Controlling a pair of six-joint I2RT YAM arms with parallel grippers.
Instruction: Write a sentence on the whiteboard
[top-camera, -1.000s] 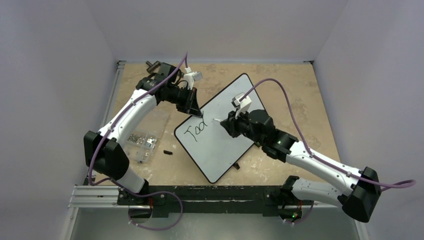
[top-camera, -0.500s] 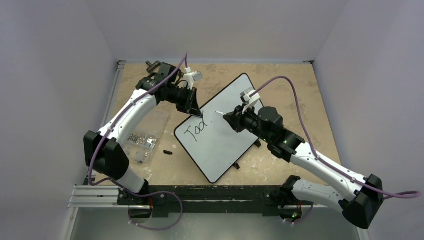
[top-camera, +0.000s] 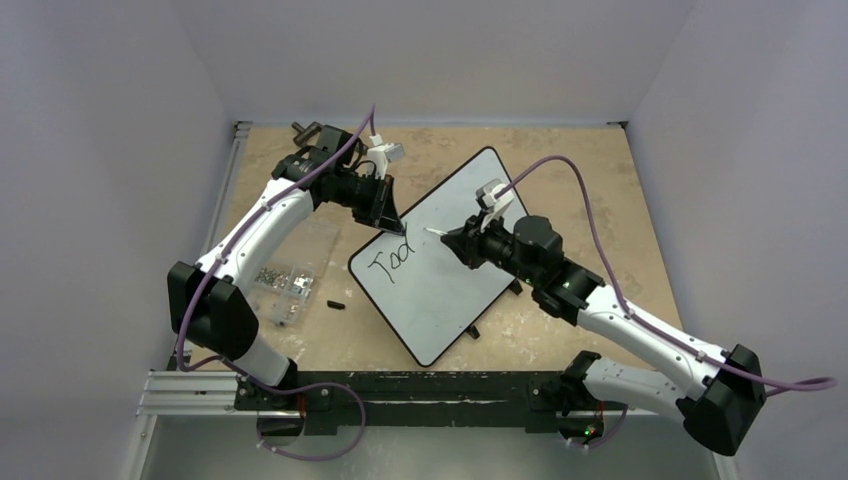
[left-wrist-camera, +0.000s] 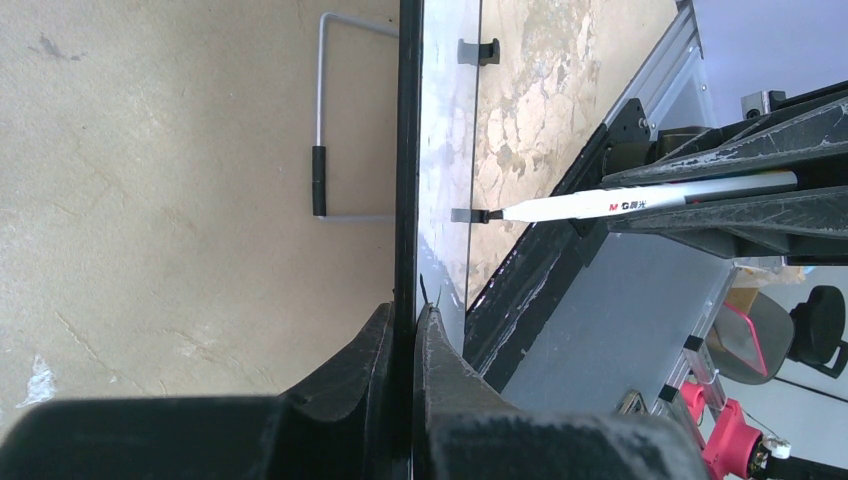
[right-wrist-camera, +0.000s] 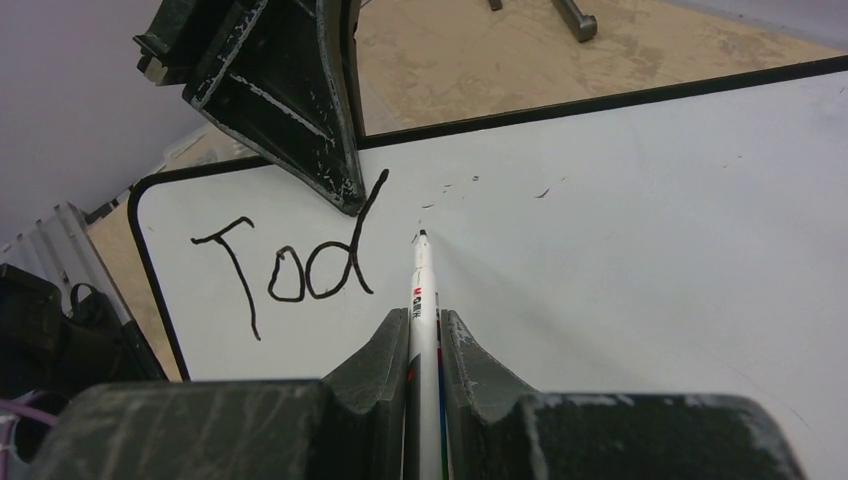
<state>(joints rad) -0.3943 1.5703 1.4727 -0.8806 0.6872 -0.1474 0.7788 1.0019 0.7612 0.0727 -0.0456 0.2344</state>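
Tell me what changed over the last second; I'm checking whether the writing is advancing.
The right jaws, shut on the marker, shifted slightly toward the far edge of the whiteboard, and the wrist behind them swung rightward. Nothing was grasped or released. The lettering gained no stroke and reads "Tod" as before. The left jaws stay clamped on the board's rim, and the board has not moved.

Pale lavender walls (top-camera: 100, 100) enclose a worn tan tabletop (top-camera: 580, 170).

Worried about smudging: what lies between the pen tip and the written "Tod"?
Only bare whiteboard, between pen tip and lettering; the right wrist view shows it.
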